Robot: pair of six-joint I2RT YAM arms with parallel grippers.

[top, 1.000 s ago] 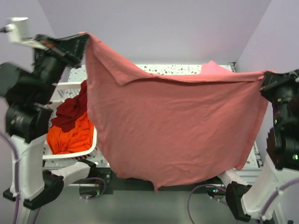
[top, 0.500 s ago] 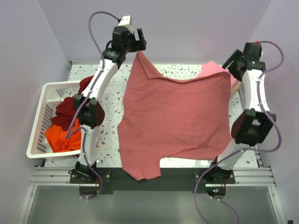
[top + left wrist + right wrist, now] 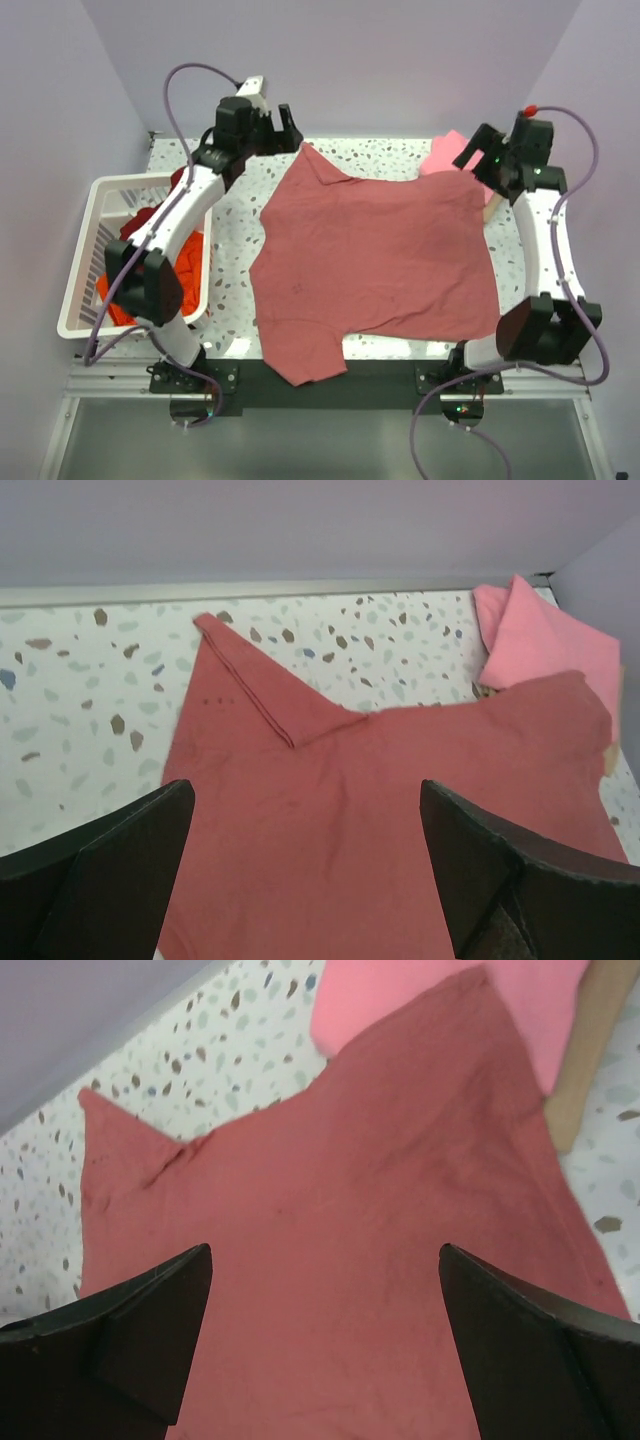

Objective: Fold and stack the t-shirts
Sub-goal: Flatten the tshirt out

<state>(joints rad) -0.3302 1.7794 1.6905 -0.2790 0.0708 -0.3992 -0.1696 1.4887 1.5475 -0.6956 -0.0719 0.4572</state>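
Note:
A dusty rose-red t-shirt lies spread flat on the speckled table, and one lower corner hangs over the near edge. My left gripper hovers open above its far left corner. My right gripper hovers open above its far right corner. Nothing sits between either pair of fingers; the wrist views show only the rose-red cloth below the left gripper and the right gripper. A folded bright pink t-shirt lies at the far right, partly under the rose-red one.
A white slatted basket stands at the left and holds a dark maroon shirt and an orange shirt. The left arm reaches over the basket. A tan flat object lies by the pink shirt. Lilac walls enclose the table.
Both grippers opened and released the rose-red shirt. It went from hanging stretched in the air to lying flat on the table. Both arms now reach toward the far edge.

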